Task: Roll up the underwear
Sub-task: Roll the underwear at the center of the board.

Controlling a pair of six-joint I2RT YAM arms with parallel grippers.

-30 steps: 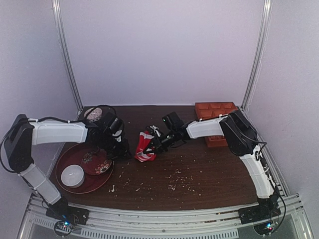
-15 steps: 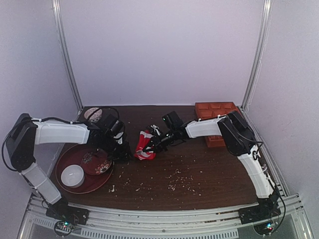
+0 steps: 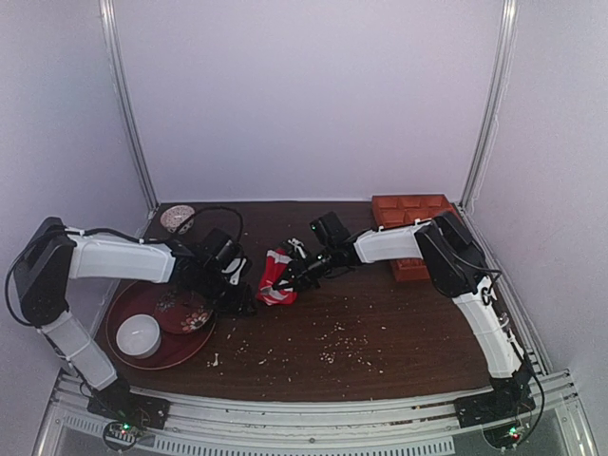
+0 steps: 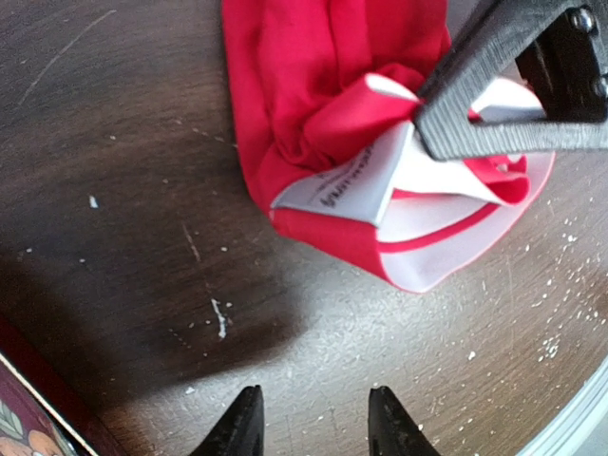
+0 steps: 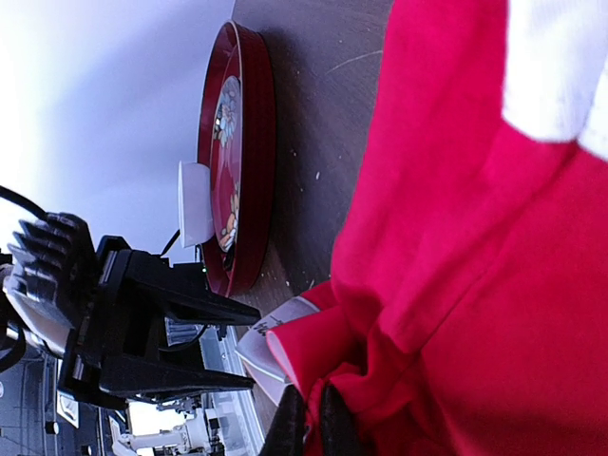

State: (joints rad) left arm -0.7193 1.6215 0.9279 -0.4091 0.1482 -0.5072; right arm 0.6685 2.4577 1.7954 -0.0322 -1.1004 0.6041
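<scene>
On the crumb-strewn table, the underwear lies mid-table as a loose, bunched bundle with its white trim showing. It looks partly rolled, with tightening left to do. The right gripper is clamped on its folds. The left gripper hovers just beside it, fingers apart and holding nothing.

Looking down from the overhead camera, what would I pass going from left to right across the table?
white bowl → red patterned dish → left gripper, open → red underwear → brick-red moulded tray
</scene>
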